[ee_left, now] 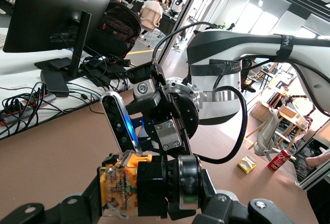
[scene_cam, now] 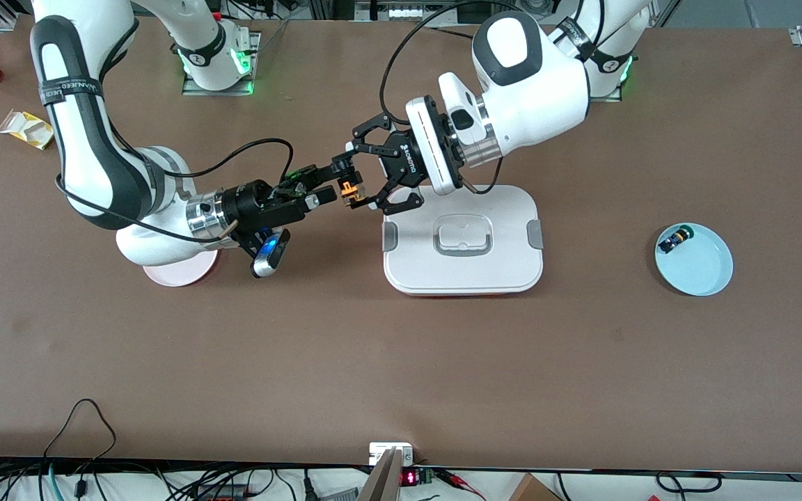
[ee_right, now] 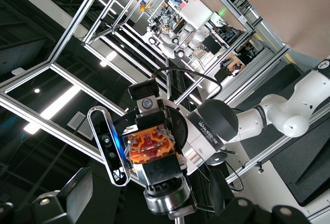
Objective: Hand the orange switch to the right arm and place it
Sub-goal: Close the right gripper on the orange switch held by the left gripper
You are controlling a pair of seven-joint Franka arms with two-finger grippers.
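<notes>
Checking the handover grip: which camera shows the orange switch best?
The left wrist view: the orange switch fills the foreground, its tan body clear. The right wrist view shows it end-on. The front view shows only a small orange speck between the left gripper and right gripper.

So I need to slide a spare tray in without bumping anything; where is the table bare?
The broad strip of table nearest the front camera is bare, as is the stretch between the white lid and the blue plate. It is crowded beside the lid, where the left tool and right tool meet at the orange switch.
</notes>
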